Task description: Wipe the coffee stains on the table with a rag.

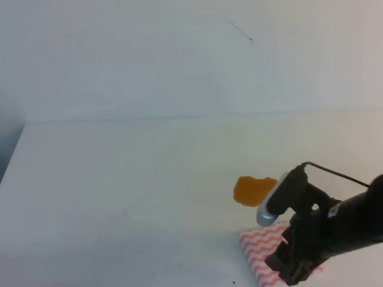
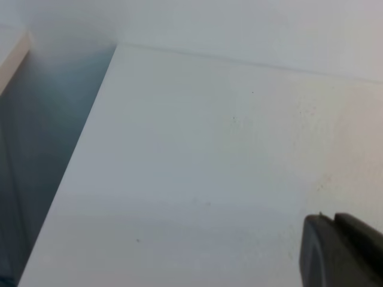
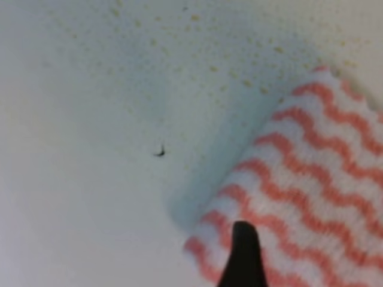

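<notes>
**Right gripper low over the striped rag, stain just beyond it**

The right gripper (image 1: 291,270) sits at the near right of the surface (image 1: 131,191), pointed down onto the rag (image 1: 261,248). In the right wrist view one dark fingertip (image 3: 242,257) overlaps the rag's near edge; the other finger is out of frame, so how wide the gripper stands cannot be told, nor whether it has hold of the cloth. From the high view the arm's dark body hides the fingertips where they meet the rag.

The rag, white with wavy pink-red stripes, lies flat on the surface at the bottom edge of the high view, partly covered by the arm. Just beyond it, toward the back and slightly left, lies the coffee stain (image 1: 252,190), an amber blotch with a rounded, uneven outline, apart from the rag. The arm's silver-grey camera housing (image 1: 270,206) overlaps the stain's right edge in that view.

The left gripper (image 2: 341,251) shows only as a dark corner low in its own wrist view, over bare white surface; its opening cannot be told.
</notes>
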Tool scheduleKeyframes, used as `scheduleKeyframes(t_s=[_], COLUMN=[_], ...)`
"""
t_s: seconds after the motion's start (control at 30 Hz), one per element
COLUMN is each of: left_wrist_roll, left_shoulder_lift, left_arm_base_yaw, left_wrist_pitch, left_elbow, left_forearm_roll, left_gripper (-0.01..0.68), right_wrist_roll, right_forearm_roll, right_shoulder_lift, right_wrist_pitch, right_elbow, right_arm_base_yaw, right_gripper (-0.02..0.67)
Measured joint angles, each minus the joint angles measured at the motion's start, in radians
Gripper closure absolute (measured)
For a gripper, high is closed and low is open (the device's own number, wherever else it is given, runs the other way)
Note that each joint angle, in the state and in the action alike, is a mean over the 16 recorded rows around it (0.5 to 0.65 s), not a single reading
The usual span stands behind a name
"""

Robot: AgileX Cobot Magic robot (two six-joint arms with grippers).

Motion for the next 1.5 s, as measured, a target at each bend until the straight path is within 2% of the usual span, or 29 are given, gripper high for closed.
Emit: scheduleKeyframes(t_s=[0.17, 0.27, 0.37, 0.57, 0.7, 0.8, 1.17, 1.33, 1.5], left_wrist_roll=[0.0, 0.0, 0.0, 0.0, 0.0, 0.0, 0.0, 0.0, 0.0], left_shoulder_lift=[0.0, 0.0, 0.0, 0.0, 0.0, 0.0, 0.0, 0.0, 0.0], left_arm_base_yaw=[0.0, 0.0, 0.0, 0.0, 0.0, 0.0, 0.0, 0.0, 0.0], left_wrist_pitch=[0.003, 0.003, 0.003, 0.001, 0.0, 0.0, 0.003, 0.003, 0.002], left_elbow=[0.0, 0.0, 0.0, 0.0, 0.0, 0.0, 0.0, 0.0, 0.0], left_forearm_roll=[0.0, 0.0, 0.0, 0.0, 0.0, 0.0, 0.0, 0.0, 0.0], left_gripper=[0.673, 0.673, 0.672, 0.673, 0.673, 0.673, 0.673, 0.673, 0.673], right_wrist_roll=[-0.018, -0.015, -0.01, 0.007, 0.053, 0.12, 0.452, 0.53, 0.552], right_forearm_roll=[-0.001, -0.001, 0.0, -0.03, -0.105, -0.188, -0.479, -0.51, -0.488], right_shoulder_lift=[0.163, 0.242, 0.3, 0.348, 0.34, 0.325, 0.354, 0.417, 0.483], right_wrist_pitch=[-0.01, -0.013, -0.017, -0.004, 0.02, 0.039, 0.092, 0.083, 0.071], right_elbow=[-0.086, -0.129, -0.163, -0.209, -0.244, -0.284, -0.439, -0.472, -0.511], right_arm_base_yaw=[0.029, 0.032, 0.032, 0.03, 0.016, -0.011, -0.183, -0.225, -0.21], right_gripper=[0.189, 0.18, 0.241, 0.426, 0.537, 0.593, 0.618, 0.618, 0.618])
